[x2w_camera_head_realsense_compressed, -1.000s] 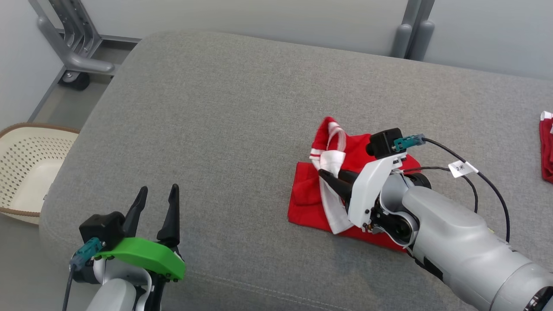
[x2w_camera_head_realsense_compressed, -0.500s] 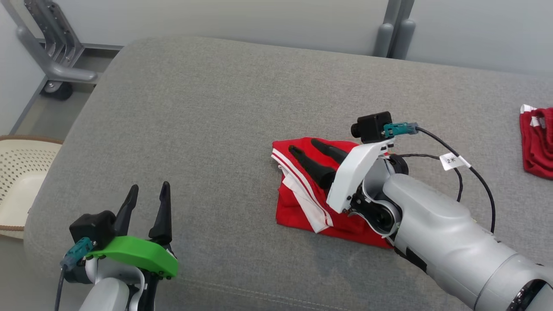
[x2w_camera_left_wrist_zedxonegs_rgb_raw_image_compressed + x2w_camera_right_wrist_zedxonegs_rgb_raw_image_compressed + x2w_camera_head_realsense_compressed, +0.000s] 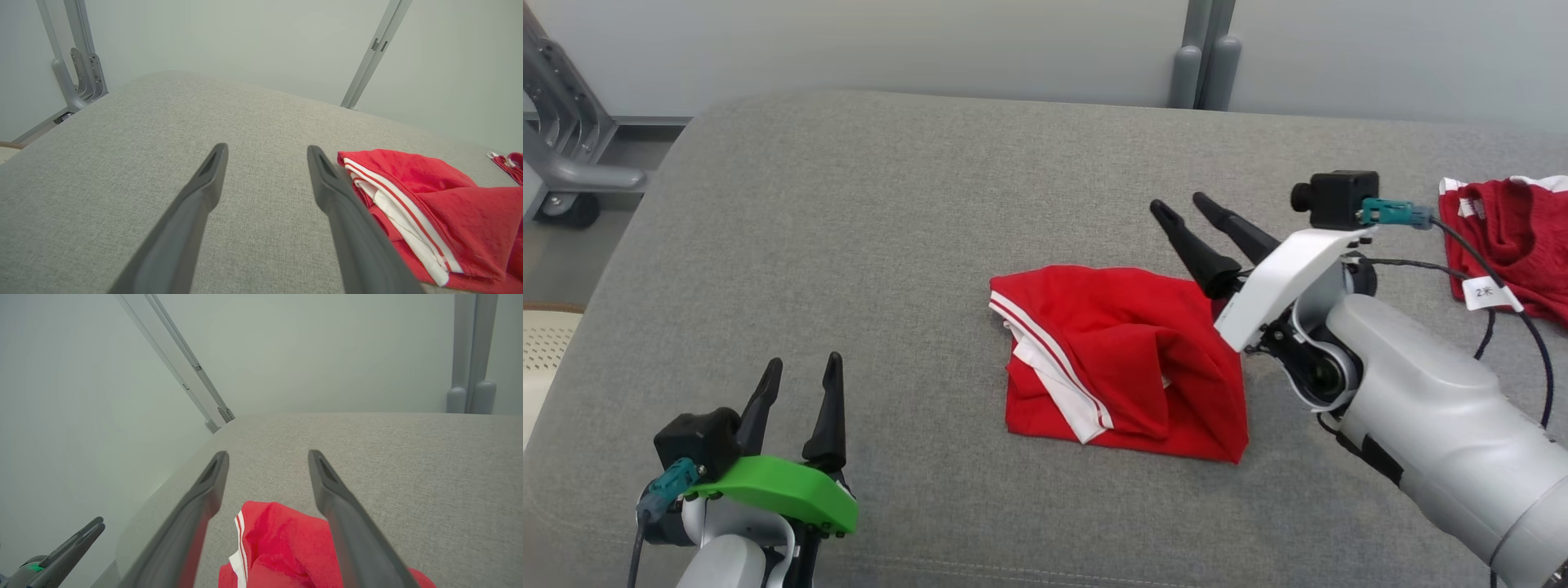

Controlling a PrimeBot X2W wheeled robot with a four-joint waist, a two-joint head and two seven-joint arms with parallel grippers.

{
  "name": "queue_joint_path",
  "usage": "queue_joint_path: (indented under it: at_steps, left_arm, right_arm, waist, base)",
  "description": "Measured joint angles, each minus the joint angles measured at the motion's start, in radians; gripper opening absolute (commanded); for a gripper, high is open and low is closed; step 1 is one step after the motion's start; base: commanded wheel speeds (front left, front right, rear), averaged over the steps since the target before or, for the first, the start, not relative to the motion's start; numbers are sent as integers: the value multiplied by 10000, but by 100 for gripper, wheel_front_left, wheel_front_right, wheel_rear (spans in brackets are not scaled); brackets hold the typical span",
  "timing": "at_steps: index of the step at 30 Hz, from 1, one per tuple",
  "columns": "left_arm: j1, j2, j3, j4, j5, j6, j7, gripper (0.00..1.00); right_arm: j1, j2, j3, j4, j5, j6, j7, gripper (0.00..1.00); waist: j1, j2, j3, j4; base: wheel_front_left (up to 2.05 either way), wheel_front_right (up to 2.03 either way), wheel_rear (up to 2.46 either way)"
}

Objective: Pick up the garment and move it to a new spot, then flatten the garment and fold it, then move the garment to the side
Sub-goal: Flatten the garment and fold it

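Note:
The garment [image 3: 1123, 359] is red with white stripes and lies folded into a rough rectangle in the middle of the grey cushion [image 3: 890, 212]. It also shows at the right of the left wrist view [image 3: 421, 208] and low between the fingers in the right wrist view [image 3: 282, 543]. My right gripper [image 3: 1180, 207] hangs open above the garment's far right corner, holding nothing. My left gripper [image 3: 799, 367] stands open at the cushion's near left, well apart from the cloth, and its fingers [image 3: 69, 547] appear at the lower left of the right wrist view.
A second red and white cloth [image 3: 1511, 237] lies at the cushion's far right edge. A pale basket [image 3: 539, 359] sits on the floor at the left. A grey metal frame [image 3: 556, 155] stands at the back left, and grey posts [image 3: 1205, 57] rise behind the cushion.
My right gripper opened, let go of the garment and rose up and back to the right. The garment now lies folded flat. The head camera swung right.

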Motion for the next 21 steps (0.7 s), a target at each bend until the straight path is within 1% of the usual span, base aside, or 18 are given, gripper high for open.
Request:
queue_joint_path:
  at_steps: [5, 7, 9, 14, 16, 19, 21]
  left_arm:
    - [6, -6, -50, -46, 81, -10, 0, 100]
    - [7, -10, -65, -56, 150, -12, 0, 100]
    - [9, -10, -65, -58, 153, -12, 0, 100]
    - [20, -10, -77, -82, 165, -50, 0, 100]
    - [25, -8, -109, -109, 167, -86, -2, 100]
    - [35, -8, -163, -176, 174, -98, 0, 100]
    - [35, -8, -174, -188, 199, -98, 0, 100]
  right_arm:
    - [88, -673, -238, 12, -17, -6, -128, 100]
    - [401, -890, -366, 19, -12, -19, -169, 100]
    - [682, -955, -380, 36, 17, -105, -171, 100]
    - [1309, -1076, -667, 211, 393, -117, -247, 100]
    - [1476, -1147, -650, 399, 407, -213, -247, 100]
    - [1740, -1185, -905, 548, 892, -205, -247, 100]
    - [1787, -1183, -911, 621, 951, -203, -245, 100]
  waist:
    - [0, 0, -52, -207]
    - [0, 0, -74, -253]
    - [0, 0, -85, -275]
    - [0, 0, -80, -295]
    - [0, 0, -54, -285]
    - [0, 0, 55, -245]
    - [0, 0, 104, -223]
  base:
    - [0, 0, 0]
    - [0, 0, 0]
    - [0, 0, 0]
    - [0, 0, 0]
    - [0, 0, 0]
    - [0, 0, 0]
    - [0, 0, 0]
